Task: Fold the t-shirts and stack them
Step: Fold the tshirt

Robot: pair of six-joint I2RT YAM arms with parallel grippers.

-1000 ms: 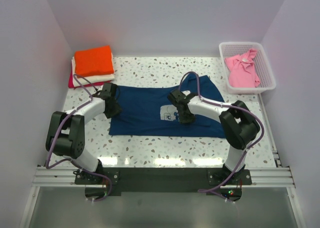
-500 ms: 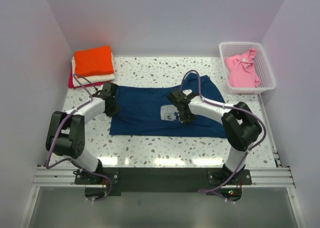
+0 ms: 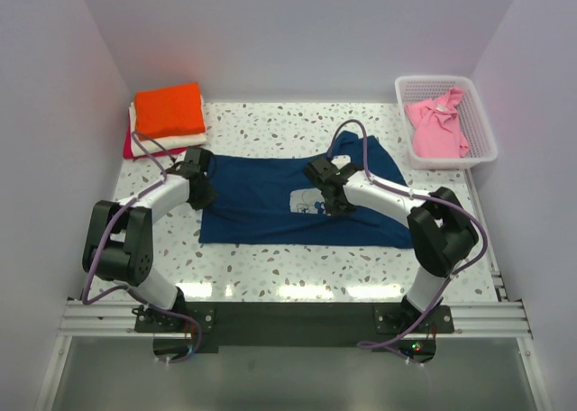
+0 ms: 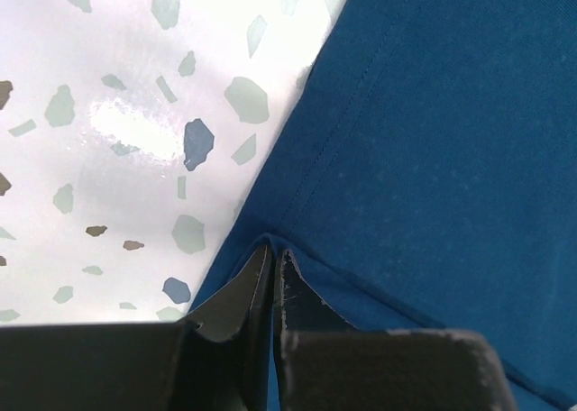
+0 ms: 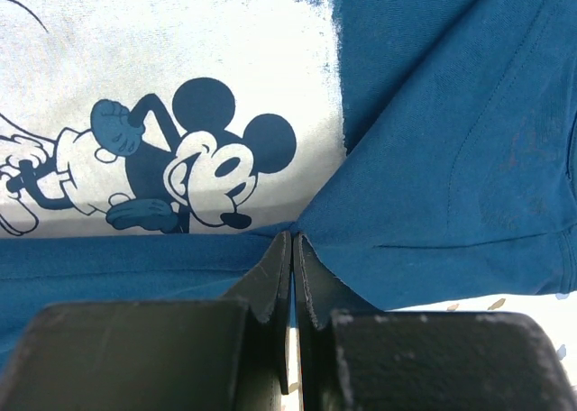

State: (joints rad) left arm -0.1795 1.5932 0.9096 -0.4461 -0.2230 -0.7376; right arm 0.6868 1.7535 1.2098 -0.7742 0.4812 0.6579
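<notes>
A navy blue t-shirt with a white cartoon chest graphic lies spread across the table's middle. My left gripper is shut on its left edge, a peak of blue cloth pinched between the fingertips. My right gripper is shut on a fold of the same shirt beside the graphic, the fabric puckered at the tips. A pink t-shirt lies crumpled in the basket. Folded orange, cream and magenta tees are stacked at the back left.
The white lattice basket stands at the back right. The speckled tabletop shows behind the navy shirt and along the near edge. White walls close in on the left, back and right.
Both grippers have closed on the navy shirt. The right gripper has shifted slightly toward the back with the cloth, and the shirt's left edge has drawn in a little.
</notes>
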